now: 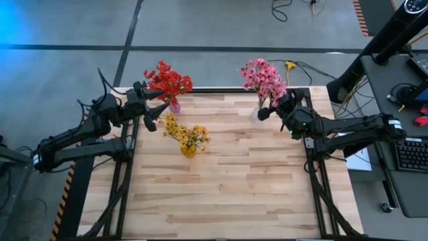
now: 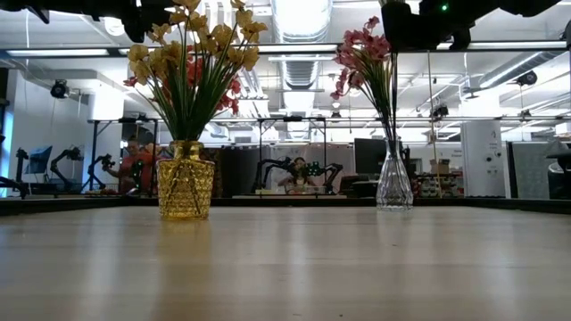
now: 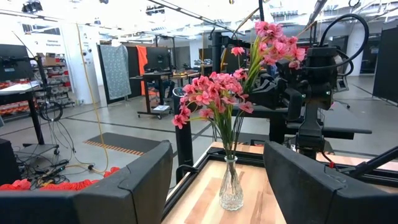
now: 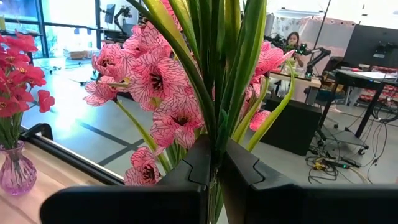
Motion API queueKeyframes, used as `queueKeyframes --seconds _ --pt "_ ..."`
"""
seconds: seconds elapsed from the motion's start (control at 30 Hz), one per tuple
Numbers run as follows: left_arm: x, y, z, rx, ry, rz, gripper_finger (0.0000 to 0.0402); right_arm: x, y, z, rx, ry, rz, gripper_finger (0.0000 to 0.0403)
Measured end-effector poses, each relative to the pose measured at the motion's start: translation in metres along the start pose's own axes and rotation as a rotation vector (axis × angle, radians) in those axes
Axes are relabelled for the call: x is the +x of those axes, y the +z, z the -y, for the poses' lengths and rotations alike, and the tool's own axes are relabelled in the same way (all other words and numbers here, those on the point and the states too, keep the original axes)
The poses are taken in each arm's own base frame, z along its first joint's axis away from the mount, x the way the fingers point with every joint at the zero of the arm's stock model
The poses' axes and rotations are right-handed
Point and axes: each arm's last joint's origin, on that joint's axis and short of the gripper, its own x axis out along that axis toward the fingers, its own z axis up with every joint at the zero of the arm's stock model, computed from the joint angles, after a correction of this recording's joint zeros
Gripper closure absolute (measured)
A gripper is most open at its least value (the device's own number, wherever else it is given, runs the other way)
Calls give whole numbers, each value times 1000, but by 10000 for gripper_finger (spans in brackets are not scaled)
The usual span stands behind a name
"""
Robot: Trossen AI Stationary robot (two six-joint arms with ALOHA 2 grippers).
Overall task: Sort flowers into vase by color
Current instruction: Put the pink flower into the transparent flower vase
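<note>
You are at the placing step for the pink-blossomed sprigs on thin green stems: your right gripper is clenched on a bunch of those stems, right above the clear glass bud vase near the far right corner of the pale wooden bench, where they already stand. Next, by my reading, you need to keep the stems straight in the narrow neck while letting go (a tilt here could tip that slim vase). Your left gripper waits released by the far left edge, holding nothing, just beside the red flowers in their small purple glass vase. The yellow flowers sit in the amber knobbed glass vase left of centre, so sorting looks nearly finished. The held stems' lower ends and the clear vase's mouth are hidden behind the right fingers in the right wrist view, and from overhead the blossoms cover the neck; the left wrist view shows the stems inside the vase.
</note>
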Motion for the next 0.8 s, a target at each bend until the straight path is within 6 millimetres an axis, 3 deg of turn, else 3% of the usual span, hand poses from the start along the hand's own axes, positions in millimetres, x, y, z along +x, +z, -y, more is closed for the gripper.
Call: queueKeyframes --seconds 0.8 --pt "0 0 0 -1 -1 -3 168 0 -3 0 -11 2 -22 390"
